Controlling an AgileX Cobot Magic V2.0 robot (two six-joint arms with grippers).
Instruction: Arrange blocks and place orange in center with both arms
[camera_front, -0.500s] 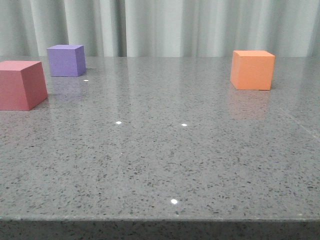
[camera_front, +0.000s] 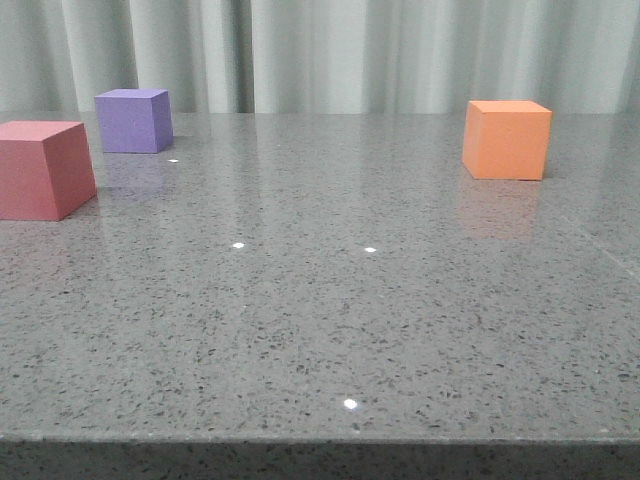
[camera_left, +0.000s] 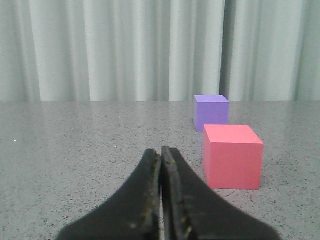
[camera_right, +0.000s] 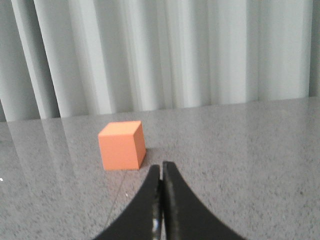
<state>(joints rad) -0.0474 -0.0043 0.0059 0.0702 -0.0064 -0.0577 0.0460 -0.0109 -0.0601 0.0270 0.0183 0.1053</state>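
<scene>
grey speckled stone with a glossy polish makes up the tabletop (camera_front: 330, 320), and pale pleated curtains (camera_front: 330, 55) hang behind its far edge. three plain matte cubes stand on it, none touching another and none held.

the plain matte orange cube with sharp edges (camera_front: 506, 139) sits toward the far right corner of the tabletop, flat on one face, with its faint reflection on the polish in front of it. the plain matte purple cube (camera_front: 133, 120) stands near the far left corner. the plain matte pinkish-red cube (camera_front: 43, 169) is at the left edge, nearer than the purple one and partly cut off by the side of the front view. the purple and pinkish-red cubes are near each other with a clear gap between them; the orange cube is well apart from both.

neither arm shows in the front view. in the left wrist view the black left gripper (camera_left: 161, 152) has its two fingers pressed together with nothing between them; the pinkish-red cube (camera_left: 232, 156) lies ahead of it and off to one side, with the purple cube (camera_left: 211, 112) beyond that. in the right wrist view the black right gripper (camera_right: 161, 166) is likewise closed on nothing, its tips apart from the orange cube (camera_right: 121, 145), which stands on the tabletop ahead of them.
</scene>
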